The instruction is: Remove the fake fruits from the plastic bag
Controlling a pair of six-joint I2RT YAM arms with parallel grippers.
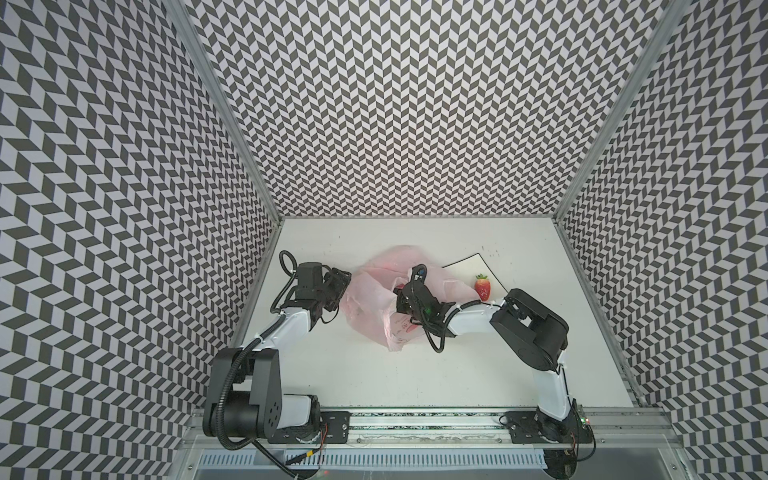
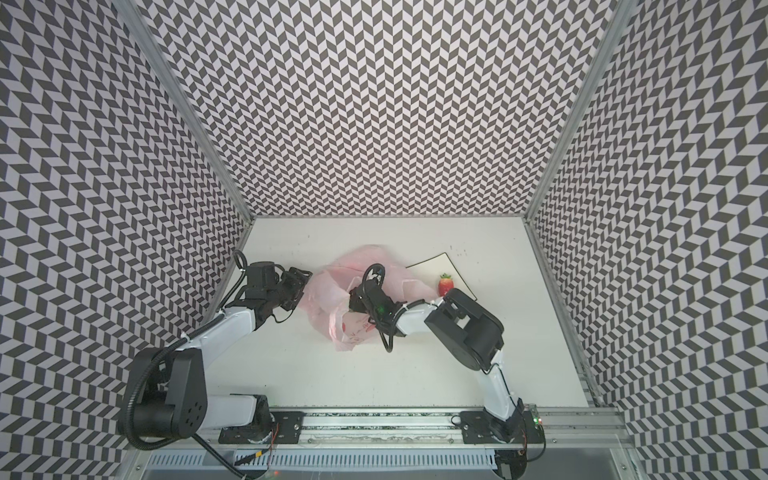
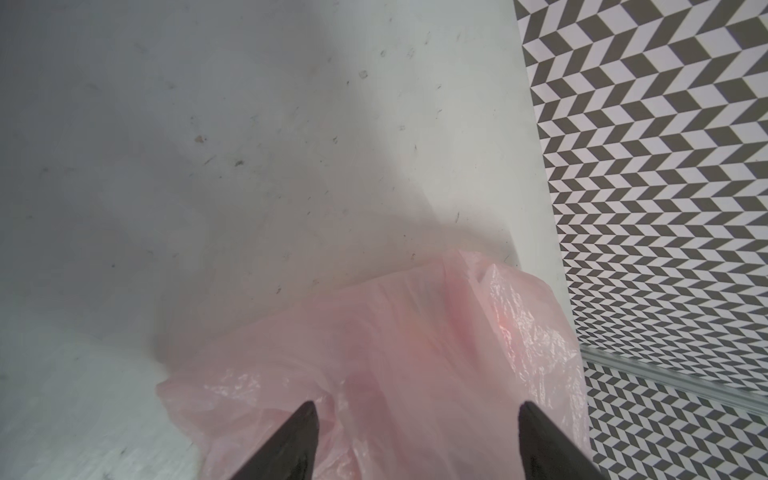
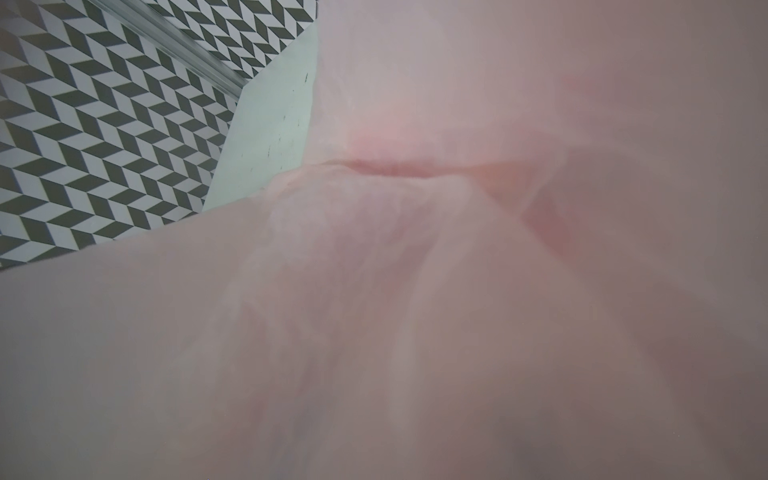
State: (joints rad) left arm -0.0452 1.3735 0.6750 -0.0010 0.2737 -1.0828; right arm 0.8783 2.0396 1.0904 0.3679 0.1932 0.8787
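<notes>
The plastic bag, crumpled pale pink, lies between the wide-apart left pincer and the buried right pincer, whose state is hidden, a strawberry on the plate beside.

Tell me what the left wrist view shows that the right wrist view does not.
Only the left wrist view shows the left gripper: two dark fingers spread apart over the bag, nothing pinched between them, and much bare table.

Only the right wrist view shows pink film pressed close to the lens, filling most of the picture; no fingers or fruits appear.

Both show the bag, a piece of table and the patterned wall.
</notes>
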